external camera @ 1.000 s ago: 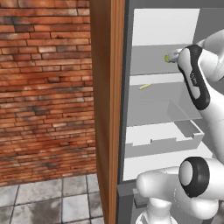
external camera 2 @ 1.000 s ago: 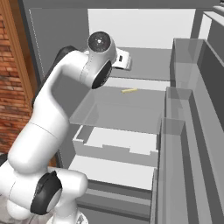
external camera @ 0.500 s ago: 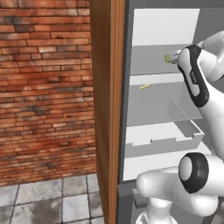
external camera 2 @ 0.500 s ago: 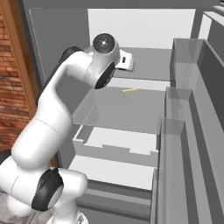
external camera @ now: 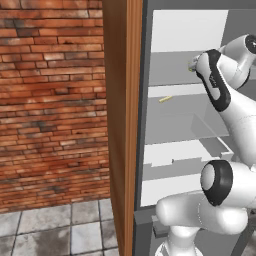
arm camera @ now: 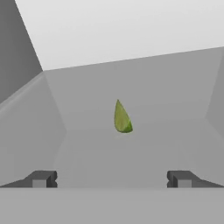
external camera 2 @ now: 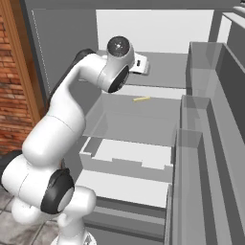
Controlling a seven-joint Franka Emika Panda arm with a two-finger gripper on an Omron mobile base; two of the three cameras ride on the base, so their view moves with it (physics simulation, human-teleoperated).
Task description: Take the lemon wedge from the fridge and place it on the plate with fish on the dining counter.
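Lemon wedge (arm camera: 122, 118) sits untouched on an upper shelf (external camera 2: 165, 76) inside the open fridge (external camera: 200, 150), a small yellow-green sliver standing on its edge towards the back. The pincer (arm camera: 111, 178) points straight at it from a little way off, its two dark fingertips (arm camera: 41, 178) spread wide with nothing between them, the wedge lying roughly midway across the gap but further in. By my reading the task is in its early part: the door is open and the arm has reached into the fridge, but the grasp is not yet made, and the carry to the plate with fish on the dining counter is all left to do.

From the left base view the wedge shows as a faint speck just beside the wrist, mostly covered by the arm. From the right base view the arm's elbow and hand block that spot, so the wedge cannot be made out there. A thin pale yellow stick (external camera 2: 141, 99) lies on the glass shelf (external camera 2: 139, 119) below; what it is I cannot tell.
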